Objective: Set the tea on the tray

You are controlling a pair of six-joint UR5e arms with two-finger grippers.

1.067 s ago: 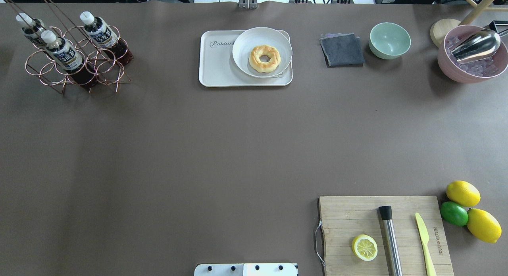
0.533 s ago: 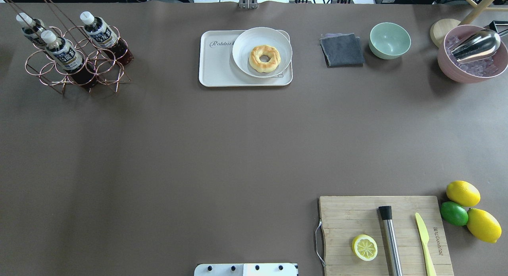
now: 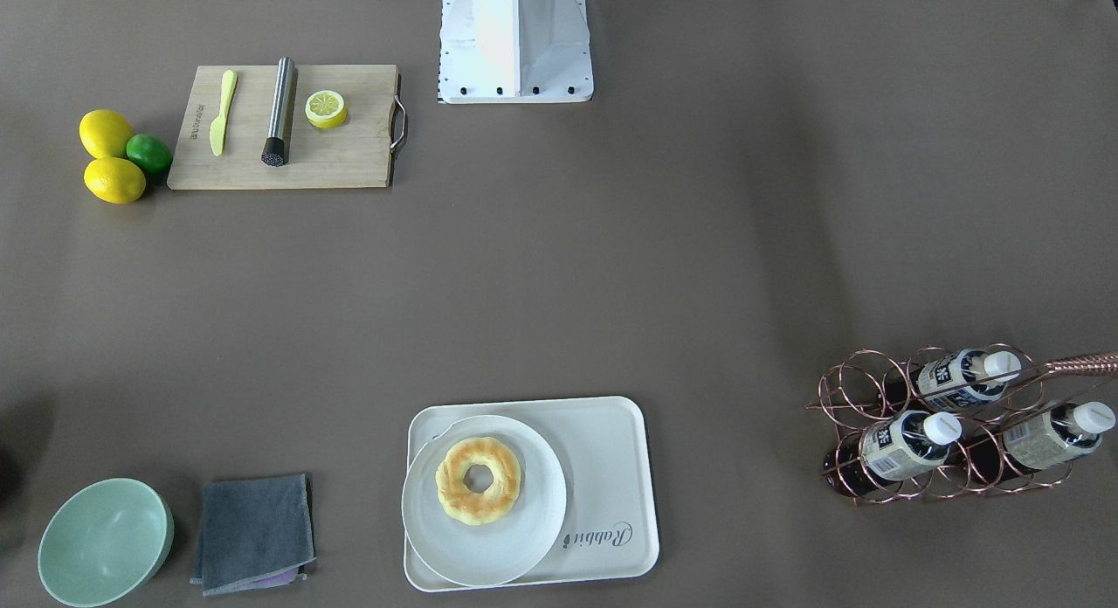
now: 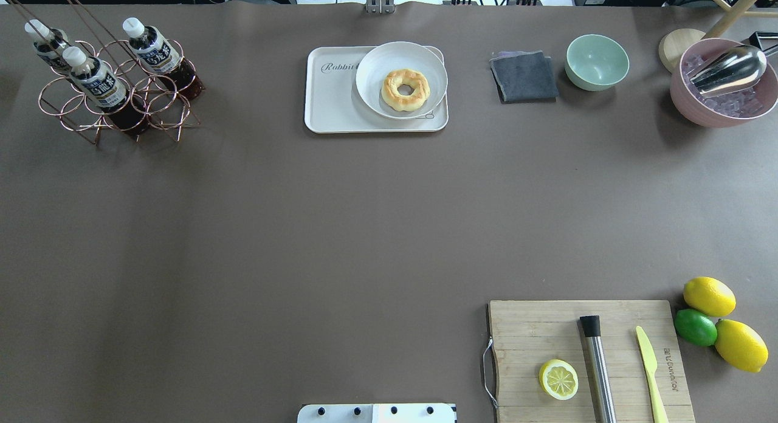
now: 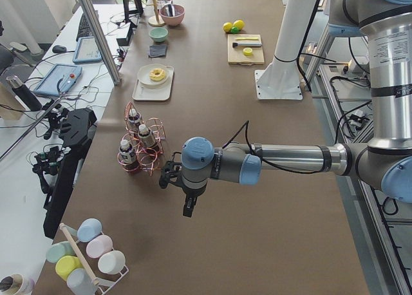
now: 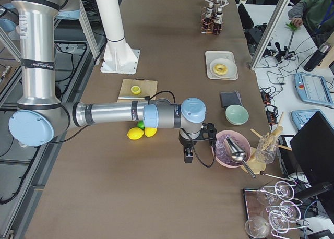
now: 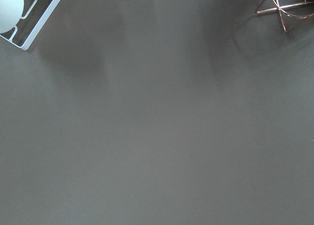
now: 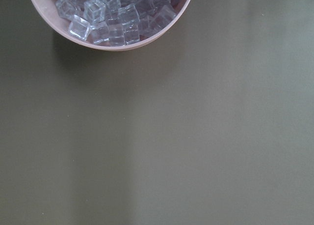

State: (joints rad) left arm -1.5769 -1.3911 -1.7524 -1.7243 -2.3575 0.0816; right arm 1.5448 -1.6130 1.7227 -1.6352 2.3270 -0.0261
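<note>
Three tea bottles [image 4: 152, 46] with white caps stand in a copper wire rack [image 4: 115, 107] at the table's far left; they also show in the front view [image 3: 908, 440]. The cream tray [image 4: 331, 101] with "Rabbit" lettering lies at the far middle and bears a white plate [image 4: 374, 70] with a doughnut [image 4: 405, 90]. My left gripper [image 5: 188, 205] hangs over the table near the rack, seen only in the left side view; I cannot tell if it is open. My right gripper [image 6: 188, 156] hangs beside the pink bowl, seen only in the right side view; I cannot tell its state.
A grey cloth [image 4: 524, 76], a green bowl [image 4: 597, 61] and a pink bowl of ice [image 4: 723, 85] with a metal scoop stand at the far right. A cutting board [image 4: 547, 332] with a lemon half, muddler and knife lies near right, with lemons and a lime beside it.
</note>
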